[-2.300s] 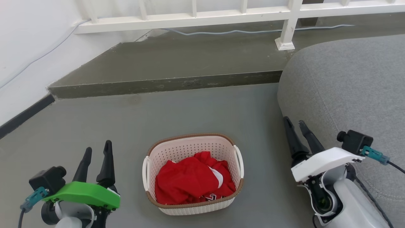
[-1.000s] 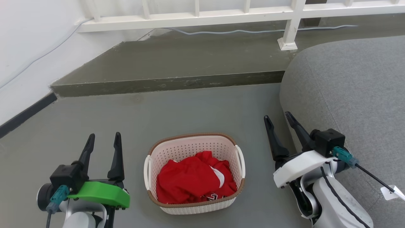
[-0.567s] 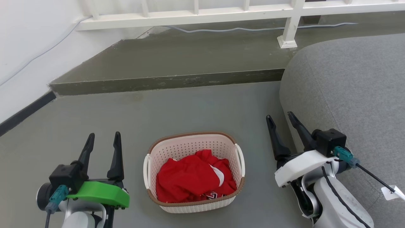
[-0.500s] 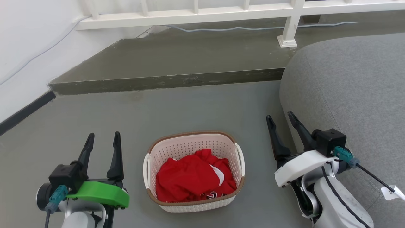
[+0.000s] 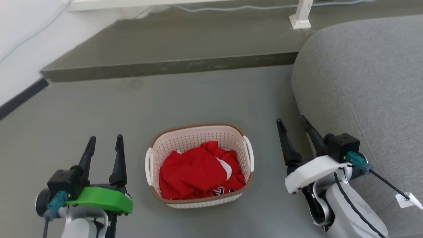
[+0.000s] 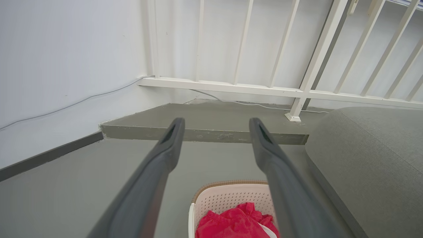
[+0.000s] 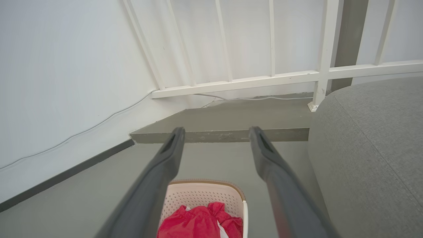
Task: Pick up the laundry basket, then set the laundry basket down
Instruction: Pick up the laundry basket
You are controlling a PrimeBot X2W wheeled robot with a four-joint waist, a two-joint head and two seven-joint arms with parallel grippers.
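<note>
The laundry basket (image 5: 195, 138), cream-white with a brown rim and white loop handles, stands on the grey floor holding a red garment (image 5: 198, 173). My left gripper (image 5: 105, 141) hovers open to the basket's left, apart from it. On the basket's other side my right gripper (image 5: 291, 121) is open too, with nothing between its fingers. The left wrist view has the basket (image 6: 228, 198) low between its fingers, with that gripper (image 6: 216, 123) above it. The right wrist view also shows the basket (image 7: 205, 193) under its gripper (image 7: 216, 131).
A large grey cushioned seat (image 5: 363, 72) crowds the right side, close to my right gripper. A raised concrete step (image 5: 172, 66) runs across behind the basket, with a white railing post (image 5: 300, 15) and a cable on it. A white wall with dark skirting (image 5: 19, 96) is at the left.
The head view has tilted down, so the whole scene sits higher in the picture. Since 2.3 s ago both arms moved inward toward the basket; the basket has not moved.
</note>
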